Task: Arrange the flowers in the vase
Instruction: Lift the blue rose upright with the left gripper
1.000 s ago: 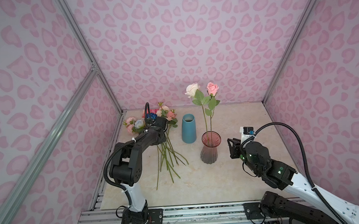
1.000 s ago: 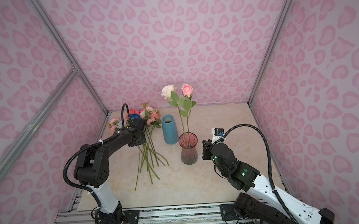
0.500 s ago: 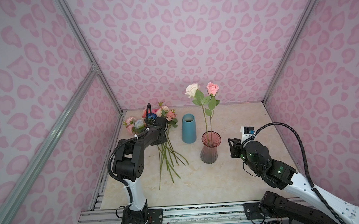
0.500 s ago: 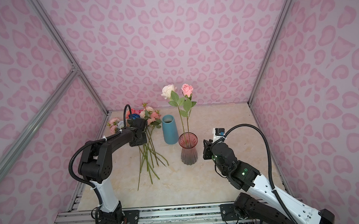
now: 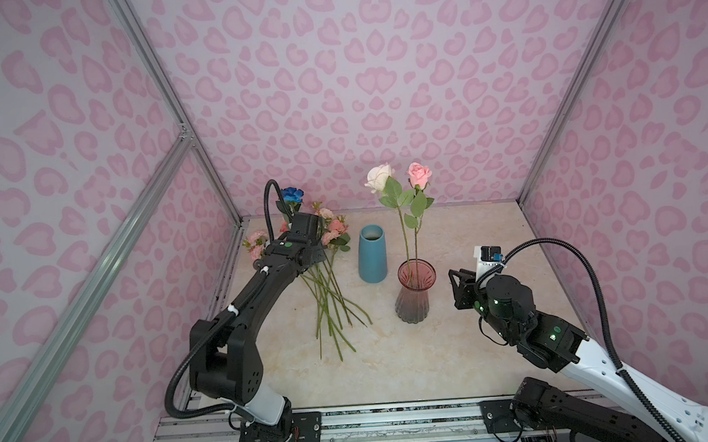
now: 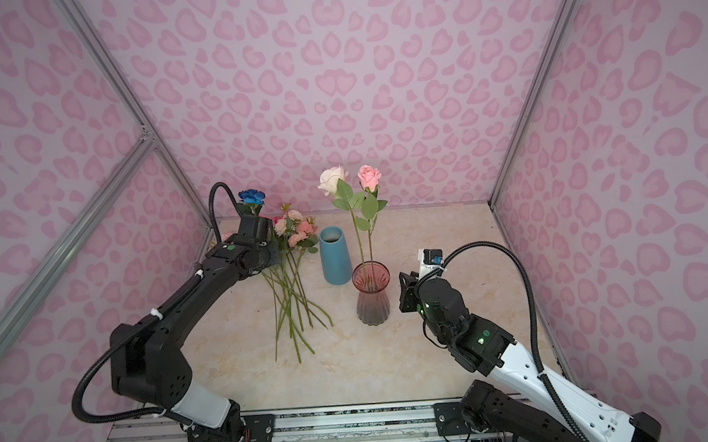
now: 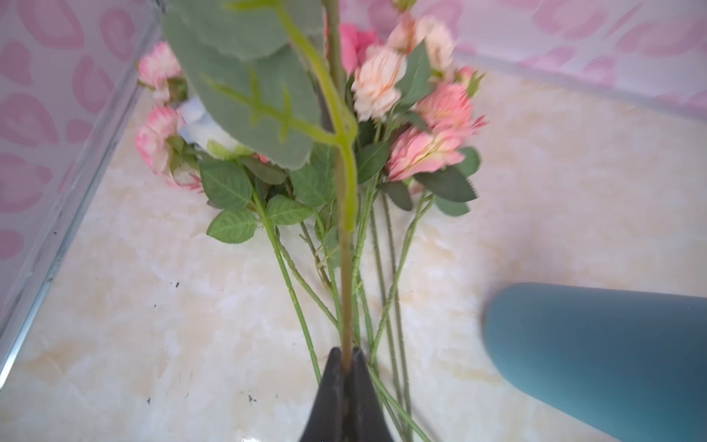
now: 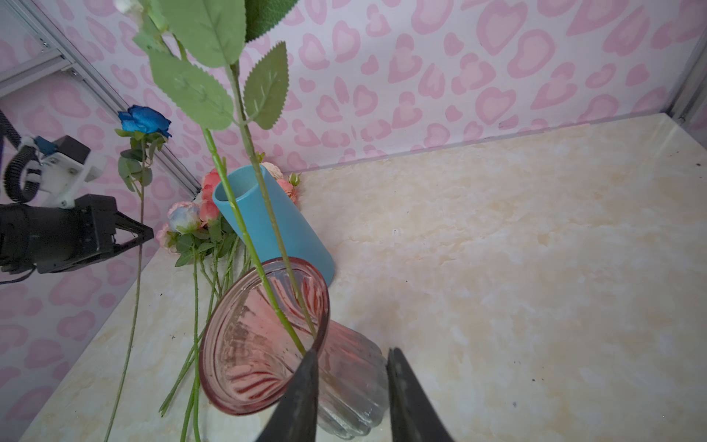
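My left gripper [image 7: 346, 356] is shut on the green stem of a dark blue rose [image 5: 292, 195], which it holds upright above the pile of flowers [image 5: 332, 231] lying at the back left. The right wrist view shows the same grip [image 8: 147, 234], well below the bloom [image 8: 144, 120]. The pink glass vase [image 5: 414, 293] stands mid-table with a cream rose [image 5: 379, 175] and a pink rose [image 5: 419, 173] in it. My right gripper [image 8: 350, 367] is open just to the right of the vase [image 8: 264, 344], holding nothing.
A teal ceramic vase [image 5: 372, 254] stands between the pile and the glass vase. The loose stems [image 5: 327, 302] fan out toward the front. Pink patterned walls close in on the left, back and right, with a metal rail [image 5: 354, 421] along the front.
My left gripper has shut on the blue rose's stem and lifted it, so the bloom now stands above the pile. The right arm has stayed put.
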Controlling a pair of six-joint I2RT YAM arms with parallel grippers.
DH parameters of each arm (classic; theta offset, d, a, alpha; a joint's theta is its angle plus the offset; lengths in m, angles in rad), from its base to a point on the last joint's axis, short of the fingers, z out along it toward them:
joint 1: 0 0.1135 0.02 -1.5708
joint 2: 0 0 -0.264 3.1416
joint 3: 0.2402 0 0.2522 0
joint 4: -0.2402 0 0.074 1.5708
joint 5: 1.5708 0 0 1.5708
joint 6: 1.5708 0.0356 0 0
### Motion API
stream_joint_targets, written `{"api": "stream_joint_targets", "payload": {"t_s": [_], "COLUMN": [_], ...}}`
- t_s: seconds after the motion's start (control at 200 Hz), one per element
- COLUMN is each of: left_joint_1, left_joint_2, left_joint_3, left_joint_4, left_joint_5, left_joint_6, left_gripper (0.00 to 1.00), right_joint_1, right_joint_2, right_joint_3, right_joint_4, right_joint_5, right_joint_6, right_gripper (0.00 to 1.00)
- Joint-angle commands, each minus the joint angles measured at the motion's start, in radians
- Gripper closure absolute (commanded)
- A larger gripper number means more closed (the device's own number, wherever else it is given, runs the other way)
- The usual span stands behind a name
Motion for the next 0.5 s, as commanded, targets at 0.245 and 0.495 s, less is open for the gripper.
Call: {"api": "stream_joint_targets", "payload": {"t_s": [0.245,0.495], "left_joint_1": [-0.196,-0.366], "left_joint_2": [-0.551,-0.607], "left_joint_3": [-0.244,-0.269], "left_joint_4": [0.421,0.608], "left_joint_5": [0.237,0.327], "left_joint_6": [0.132,0.163], "left_gripper": [0.97,0.97], "right_joint_1": [0.071,0.262], "right_joint_2": [0.011,0.178], "right_joint_3": [0.058,0.184], "right_joint_4": [0.146,0.243], "right_joint_5": [-0.219,-0.291], "right_joint_6": [-0.116,-0.232], "right_gripper": [0.61,0.54]}}
